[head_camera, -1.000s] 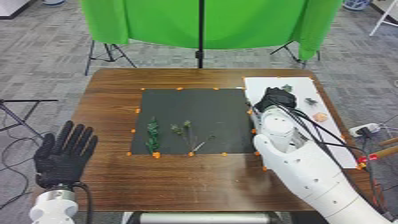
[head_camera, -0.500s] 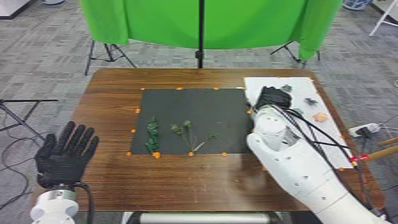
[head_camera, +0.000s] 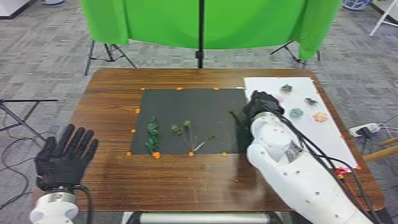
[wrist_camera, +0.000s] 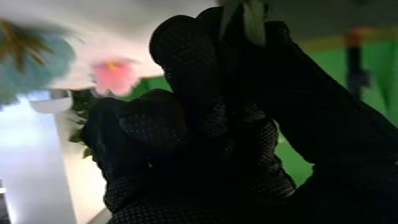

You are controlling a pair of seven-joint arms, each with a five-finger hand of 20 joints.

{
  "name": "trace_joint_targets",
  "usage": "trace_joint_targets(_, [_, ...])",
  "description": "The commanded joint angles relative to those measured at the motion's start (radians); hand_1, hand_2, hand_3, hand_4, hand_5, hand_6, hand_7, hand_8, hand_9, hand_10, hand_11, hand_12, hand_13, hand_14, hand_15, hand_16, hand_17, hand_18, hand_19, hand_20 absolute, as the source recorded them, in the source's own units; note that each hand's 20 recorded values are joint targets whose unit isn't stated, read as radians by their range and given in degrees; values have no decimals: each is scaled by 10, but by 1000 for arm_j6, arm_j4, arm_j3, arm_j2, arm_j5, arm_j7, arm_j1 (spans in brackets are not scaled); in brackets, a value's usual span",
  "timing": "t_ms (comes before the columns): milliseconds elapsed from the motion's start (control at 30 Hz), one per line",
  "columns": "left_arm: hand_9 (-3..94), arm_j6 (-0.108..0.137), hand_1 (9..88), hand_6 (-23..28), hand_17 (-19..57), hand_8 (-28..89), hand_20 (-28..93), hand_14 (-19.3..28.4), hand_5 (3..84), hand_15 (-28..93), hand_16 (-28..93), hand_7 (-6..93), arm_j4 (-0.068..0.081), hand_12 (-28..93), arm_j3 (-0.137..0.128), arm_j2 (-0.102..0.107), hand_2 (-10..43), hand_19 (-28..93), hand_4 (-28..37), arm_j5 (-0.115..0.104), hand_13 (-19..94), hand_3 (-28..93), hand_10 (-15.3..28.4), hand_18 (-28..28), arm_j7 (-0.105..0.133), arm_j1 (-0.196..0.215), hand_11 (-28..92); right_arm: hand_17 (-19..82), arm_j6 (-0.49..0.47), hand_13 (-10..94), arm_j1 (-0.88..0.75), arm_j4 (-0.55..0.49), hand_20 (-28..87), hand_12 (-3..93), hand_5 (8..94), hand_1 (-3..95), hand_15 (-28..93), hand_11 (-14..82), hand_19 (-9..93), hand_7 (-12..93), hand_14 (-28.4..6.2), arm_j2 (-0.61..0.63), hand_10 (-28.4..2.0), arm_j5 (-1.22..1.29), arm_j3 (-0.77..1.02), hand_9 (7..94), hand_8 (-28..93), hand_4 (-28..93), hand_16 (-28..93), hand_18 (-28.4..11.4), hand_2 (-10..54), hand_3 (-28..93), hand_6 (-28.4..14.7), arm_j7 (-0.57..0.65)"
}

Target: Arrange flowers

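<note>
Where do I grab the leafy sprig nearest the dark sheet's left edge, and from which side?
I'd pinch the leafy sprig at mid-length, coming from above, closing on its left and right. It is long and narrow, lies roughly near-to-far on the dark sheet, and has bare sheet on both sides.

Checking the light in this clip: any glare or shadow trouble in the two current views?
Head view: fairly even light, with a soft sheen on the wooden table and the white sheet bright. Right wrist view: the right hand is very dark against a bright background, so its glove loses most detail.
</note>
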Motion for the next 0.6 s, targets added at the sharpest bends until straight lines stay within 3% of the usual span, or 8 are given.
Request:
trace_joint_targets(33, [379,4,257,95,-69,-99,113,160,423,336,-79,99,1,92,-1,-4,186,358,-283,-7,283,773,157,132,-6,19,209,382,3,706,-54,-149,664,466,824,461,784,302,932,351,-168,-30,-158,-6,43,835,225,-129,363,-284,-95,875,-43,21])
trace_joint_targets(433, [380,10,257,95,-69,-100,114,160,423,337,-78,100,1,93,4,22,185,358,-283,-5,283,771,158,132,-11,15,209,386,-30,706,-179,-189,669,474,814,461,777,306,932,366,-166,-144,-158,4,60,828,227,-129,373,-284,-95,869,-41,115])
trace_joint_targets(600, [380,17,256,95,-69,-100,114,160,423,338,-78,100,2,93,4,38,185,358,-283,-3,283,772,157,132,-15,12,210,387,-23,699,-181,-177,673,474,777,459,783,335,932,426,-164,-172,-158,13,53,804,204,-129,373,-284,-95,866,-37,149])
